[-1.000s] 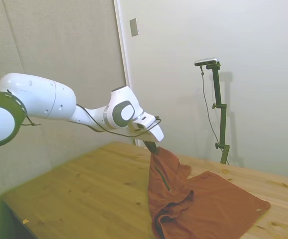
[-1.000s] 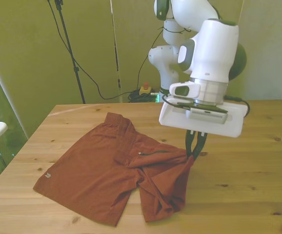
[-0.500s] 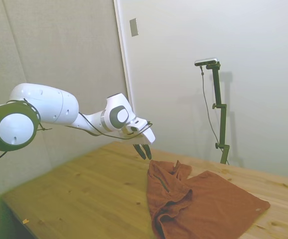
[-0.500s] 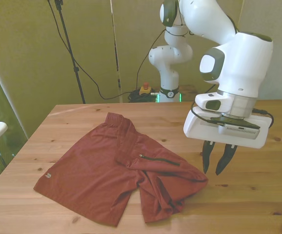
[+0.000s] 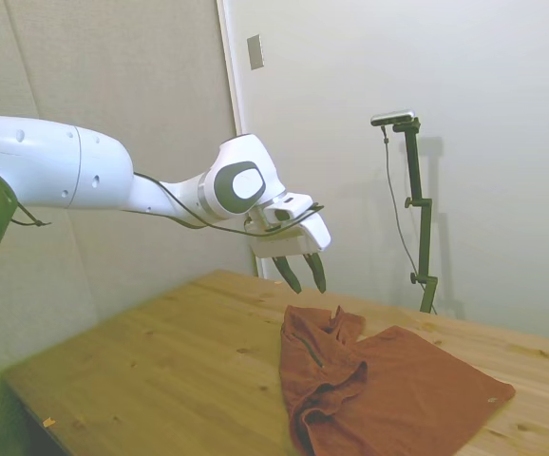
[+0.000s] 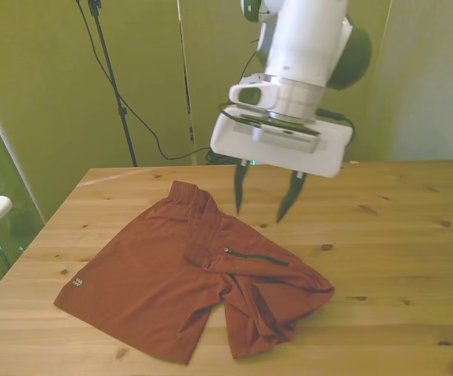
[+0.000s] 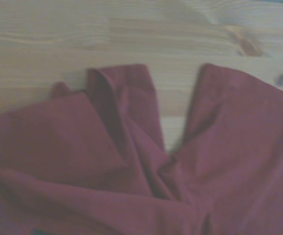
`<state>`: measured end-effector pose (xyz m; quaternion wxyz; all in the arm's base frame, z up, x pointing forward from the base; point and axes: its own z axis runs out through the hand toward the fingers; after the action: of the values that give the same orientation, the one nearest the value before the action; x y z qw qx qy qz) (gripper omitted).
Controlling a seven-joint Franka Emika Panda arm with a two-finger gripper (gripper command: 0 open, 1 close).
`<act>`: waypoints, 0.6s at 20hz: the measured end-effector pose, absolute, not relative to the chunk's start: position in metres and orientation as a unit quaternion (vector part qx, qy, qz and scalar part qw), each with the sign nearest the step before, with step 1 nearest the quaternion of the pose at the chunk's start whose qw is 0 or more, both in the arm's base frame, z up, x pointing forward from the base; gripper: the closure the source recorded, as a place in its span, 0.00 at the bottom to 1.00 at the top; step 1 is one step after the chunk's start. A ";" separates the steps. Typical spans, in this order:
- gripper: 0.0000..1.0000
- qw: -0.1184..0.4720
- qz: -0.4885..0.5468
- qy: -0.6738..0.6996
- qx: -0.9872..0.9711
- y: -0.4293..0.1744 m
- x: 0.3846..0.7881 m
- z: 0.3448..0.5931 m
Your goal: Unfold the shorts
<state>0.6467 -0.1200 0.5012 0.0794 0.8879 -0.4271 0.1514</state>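
Shorts lie on the wooden table, rust-orange, partly spread. Using the shorts as landmark, nearest camera in the front view: two leg hems at the shorts' near edge, with a notch of bare wood between them. Leg toward the front view's left is flat, small pale tag near its outer corner. Leg toward the front view's right is bunched and folded over itself, creases running across it, a dark zip line on the top layer. Farther back: waistband end of the shorts, gathered, pointing away toward the table's far edge.

Gripper hangs in the air above the far part of the shorts, over the waistband and crotch area, not touching the fabric. Fingers spread apart, nothing between them, pointing down. Side view agrees: gripper is above the shorts, clear air between fingertips and cloth.

Wrist view: shorts fill most of the frame, soft focus, folded layers overlapping with a narrow wedge of table showing between two panels; bare wood beyond the cloth edge.
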 end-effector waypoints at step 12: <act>0.00 0.043 0.098 -0.332 0.937 -0.231 0.632 0.424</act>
<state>0.6317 -0.2314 0.4238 0.0432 0.9373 -0.3315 0.0980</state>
